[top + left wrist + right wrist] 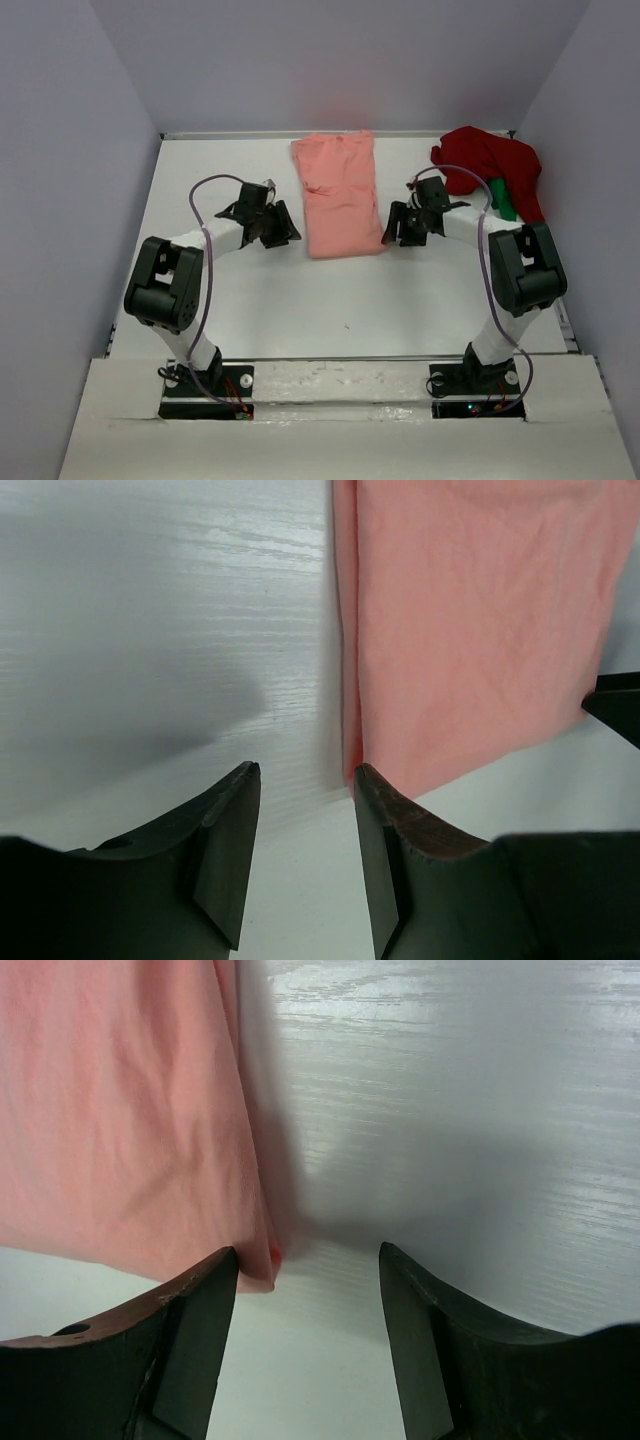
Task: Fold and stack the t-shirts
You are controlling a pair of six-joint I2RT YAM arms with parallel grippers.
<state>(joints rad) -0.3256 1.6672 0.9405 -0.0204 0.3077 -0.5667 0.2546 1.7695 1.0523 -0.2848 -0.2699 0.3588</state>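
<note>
White surface [300,300] with a faint wood grain, boxed in by pale grey walls. The salmon-pink shirt [340,195] lies at mid-rear, flat and folded into a long, narrow rectangle of thin, softly creased cloth. The dark red shirt [490,165] sits crumpled in the far right corner, with a strip of the green shirt [503,200] showing at its near edge.

The left tool [305,810] is low at the pink shirt's near left corner, jaws partly apart and holding nothing, one finger at the cloth's edge. The right tool [308,1290] is at the near right corner, jaws spread wider and also empty.

The step in hand appears to be pinching both near corners for a lengthwise fold. To do it well, each tool should catch every layer at its corner. Both should then lift together, keep the hem taut, and lay it square on the far edge.
</note>
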